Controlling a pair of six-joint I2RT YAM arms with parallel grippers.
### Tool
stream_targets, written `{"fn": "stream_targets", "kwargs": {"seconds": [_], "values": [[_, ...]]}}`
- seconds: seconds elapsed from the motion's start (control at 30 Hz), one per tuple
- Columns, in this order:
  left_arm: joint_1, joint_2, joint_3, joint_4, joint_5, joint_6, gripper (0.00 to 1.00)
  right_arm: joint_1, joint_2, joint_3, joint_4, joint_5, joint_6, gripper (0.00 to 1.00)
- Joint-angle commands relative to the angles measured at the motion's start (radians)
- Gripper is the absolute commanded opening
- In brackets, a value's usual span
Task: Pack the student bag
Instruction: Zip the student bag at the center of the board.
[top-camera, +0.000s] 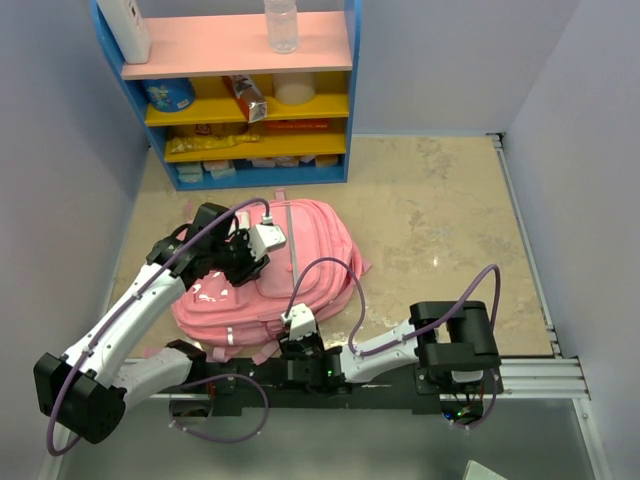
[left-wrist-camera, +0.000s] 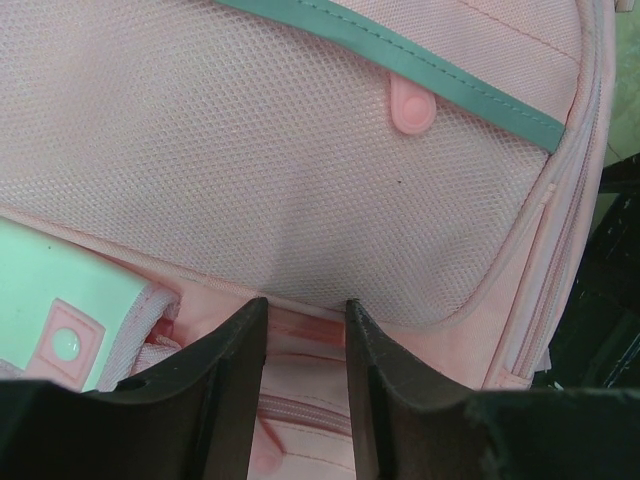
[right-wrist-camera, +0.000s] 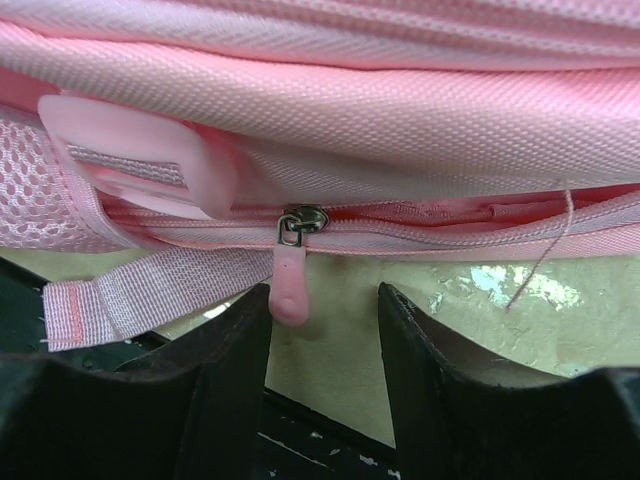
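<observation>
The student bag (top-camera: 300, 260) is a large pink backpack lying flat on the beige floor. My left gripper (top-camera: 243, 258) rests on its upper left part. In the left wrist view the gripper (left-wrist-camera: 305, 310) is open, its tips against a pink seam below a mesh pocket (left-wrist-camera: 280, 170) with a teal trim. A pale patch (left-wrist-camera: 50, 320) shows at the left. My right gripper (top-camera: 297, 345) is at the bag's near edge. In the right wrist view it (right-wrist-camera: 323, 300) is open, and a pink zip pull (right-wrist-camera: 290, 290) hangs from a partly open zip, just beside the left finger (right-wrist-camera: 235, 380).
A blue shelf unit (top-camera: 350, 90) with pink and yellow boards stands at the back, holding a bottle (top-camera: 281, 25), a white pack (top-camera: 128, 28) and snacks. Grey walls close in both sides. A pink strap (right-wrist-camera: 140, 295) lies under the bag's edge. The black arm rail (top-camera: 520, 375) runs along the front.
</observation>
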Motion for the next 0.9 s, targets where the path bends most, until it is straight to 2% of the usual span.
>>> {"fn": "stream_targets", "kwargs": {"seconds": [0.0, 0.43, 0.53, 0.63, 0.67, 0.73, 0.87], "values": [[0.002, 0.005, -0.021, 0.035, -0.030, 0.000, 0.41, -0.001, -0.014, 0.002, 0.020, 0.003, -0.026, 0.49], [0.002, -0.012, -0.023, 0.009, -0.022, 0.019, 0.41, -0.015, 0.034, 0.060, 0.050, 0.076, -0.037, 0.42], [0.002, -0.010, -0.023, 0.006, -0.022, 0.020, 0.41, -0.015, 0.036, 0.063, 0.050, 0.087, -0.037, 0.36], [0.002, -0.013, -0.026, 0.005, -0.018, 0.019, 0.41, -0.015, 0.028, 0.051, 0.053, 0.090, -0.025, 0.18], [0.002, -0.013, -0.029, 0.005, -0.018, 0.019, 0.41, -0.015, 0.023, 0.046, 0.050, 0.089, -0.019, 0.09], [0.002, -0.015, -0.029, 0.003, -0.018, 0.022, 0.41, -0.013, 0.010, 0.030, 0.039, 0.083, -0.019, 0.02], [0.000, -0.018, -0.030, -0.003, -0.011, 0.029, 0.41, -0.015, -0.085, -0.068, 0.031, 0.069, 0.009, 0.00]]}}
